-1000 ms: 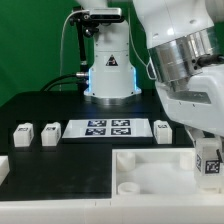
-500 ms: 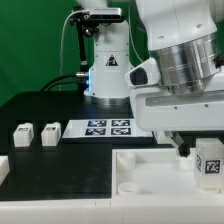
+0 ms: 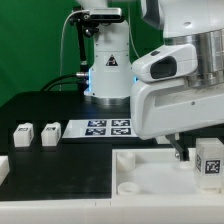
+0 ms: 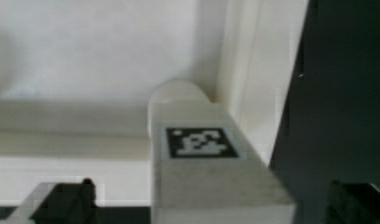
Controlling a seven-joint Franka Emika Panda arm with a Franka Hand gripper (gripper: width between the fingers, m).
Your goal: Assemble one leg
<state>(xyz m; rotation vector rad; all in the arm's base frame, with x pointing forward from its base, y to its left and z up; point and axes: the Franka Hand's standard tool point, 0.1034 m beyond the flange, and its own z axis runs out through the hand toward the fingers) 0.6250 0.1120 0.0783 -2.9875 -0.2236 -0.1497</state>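
Observation:
A white leg with a black-and-white tag stands upright at the right end of the large white tray. My gripper is lowered around it. One dark finger shows beside the leg; the other is out of view. In the wrist view the leg stands between the two fingertips of the gripper, with a gap on each side. The jaws are open and do not touch it. The tray wall is behind the leg.
Two more legs lie at the exterior view's left on the black table. The marker board lies behind the tray. The arm's base stands at the back. My arm's body hides the table's right part.
My gripper has turned in place. It now hides the leg that lay to the right of the marker board. The leg at the tray has not moved.

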